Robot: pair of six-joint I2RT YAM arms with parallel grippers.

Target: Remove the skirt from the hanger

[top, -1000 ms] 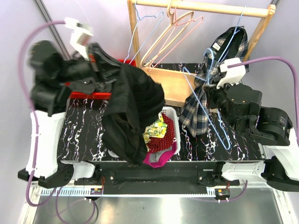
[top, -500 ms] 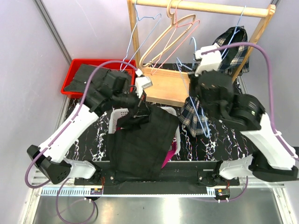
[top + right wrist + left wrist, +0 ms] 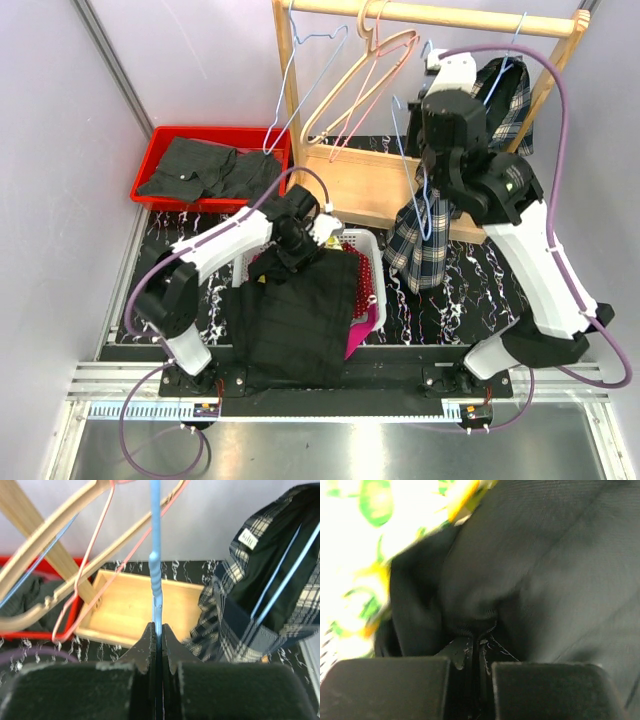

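The black skirt is off the hanger and drapes over the white basket and the table's front edge. My left gripper is shut on a fold of the black skirt at its top edge, above the basket; in the left wrist view the jaws pinch dark cloth. The bare blue wire hanger hangs in front of the wooden rack. My right gripper, raised high, is shut on the blue wire, which runs straight up from the closed jaws.
A plaid garment on another blue hanger hangs from the wooden rail, right of my right gripper. Empty hangers hang at the rail's left. A wooden tray and a red bin with dark clothes stand behind. Colourful clothes fill the basket.
My left arm swung from the upper left down to the basket, carrying the black skirt with it. My right arm moved toward the rail with the blue hanger.
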